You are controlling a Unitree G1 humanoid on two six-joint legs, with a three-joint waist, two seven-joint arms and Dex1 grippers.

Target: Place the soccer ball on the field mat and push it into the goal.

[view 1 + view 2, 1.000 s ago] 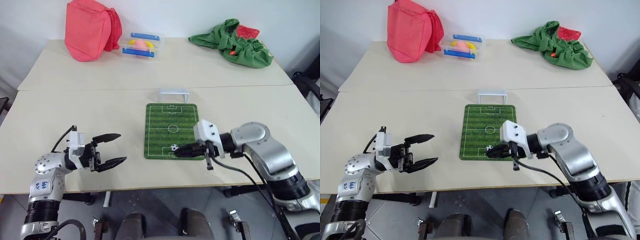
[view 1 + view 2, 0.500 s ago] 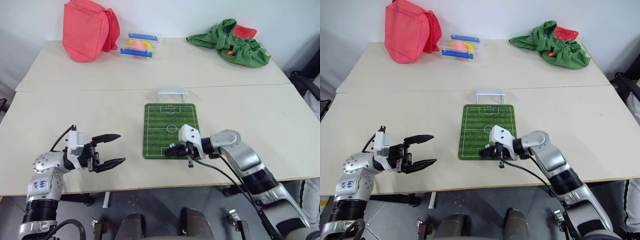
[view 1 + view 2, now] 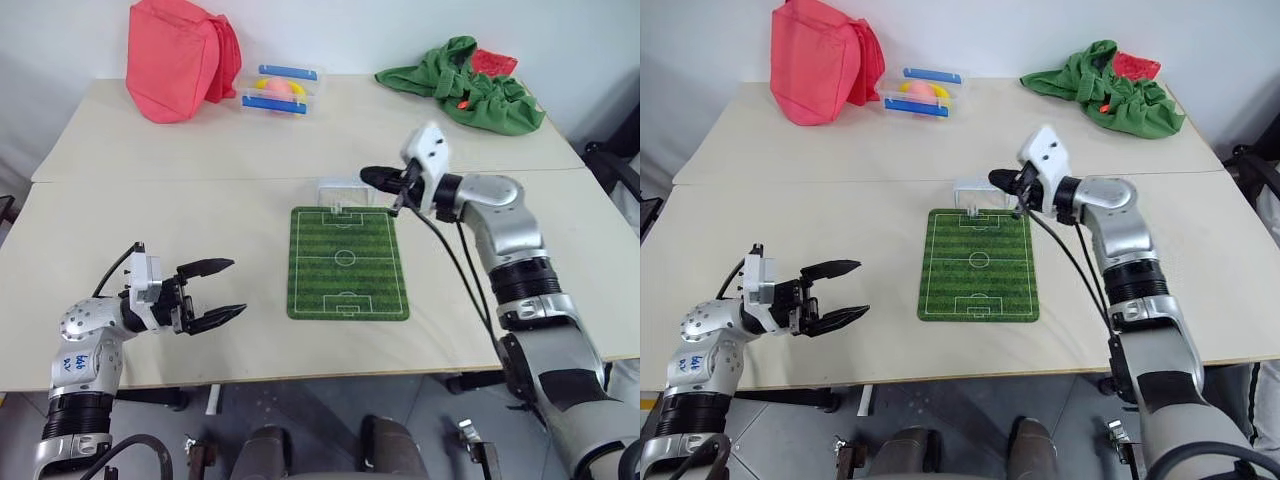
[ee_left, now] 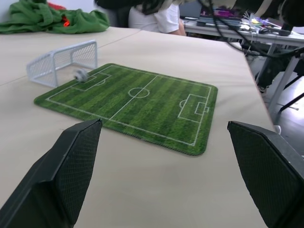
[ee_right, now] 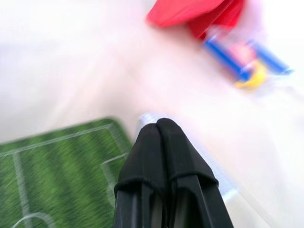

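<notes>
The field mat [image 3: 347,262] lies flat in the middle of the near table, with the white goal [image 3: 345,190] standing at its far end. In the left wrist view the soccer ball [image 4: 80,75] is a small blurred sphere on the mat just in front of the goal mouth. My right gripper [image 3: 366,176] is shut with nothing in it. It hovers above the table beside the goal's right post, pointing left. My left gripper [image 3: 238,287] is open and empty, low over the table to the left of the mat and pointing toward it.
On the far table, a red bag [image 3: 180,55] sits at the back left, with a clear box with blue bars [image 3: 280,90] next to it. A green cloth with red patches [image 3: 465,85] lies at the back right. A seam [image 3: 180,180] joins the two tables.
My shut right gripper swept from the mat's near end, where it touched the ball, up to the goal and rose. The ball moved from the near end to the goal mouth. The left gripper stayed put.
</notes>
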